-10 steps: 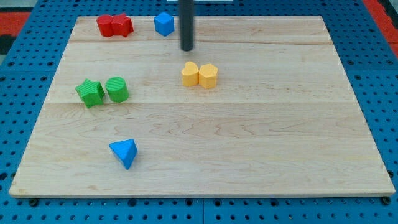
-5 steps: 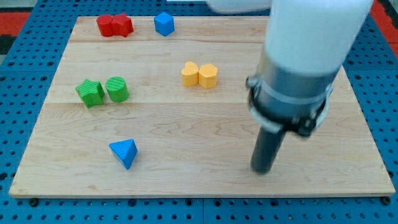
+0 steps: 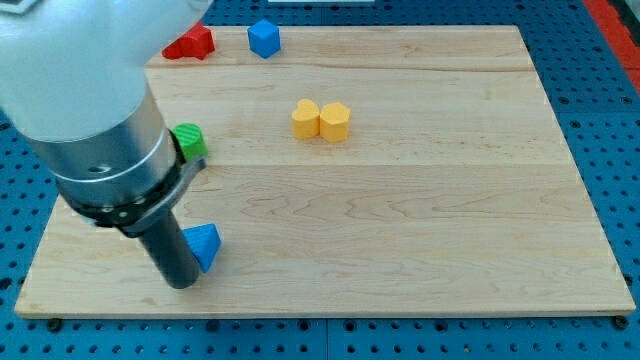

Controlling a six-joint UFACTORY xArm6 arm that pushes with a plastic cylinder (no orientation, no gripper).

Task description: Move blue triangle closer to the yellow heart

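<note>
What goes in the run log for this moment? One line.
my tip: at blue triangle, lower-left side | yellow heart: upper right, apart | push: not yet done

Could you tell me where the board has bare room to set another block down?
The widest free patch is the view's right half, right of the yellow blocks, down to the board's bottom edge. It is crowded at the view's left: my tip touches the blue triangle below the green block.

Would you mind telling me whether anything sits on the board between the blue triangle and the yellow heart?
Nothing visible does. My tip sits right at the view's left of the blue triangle, and the board between it and the yellow heart, up and to the view's right, is bare. The green cylinder lies off that line, to the view's left.
</note>
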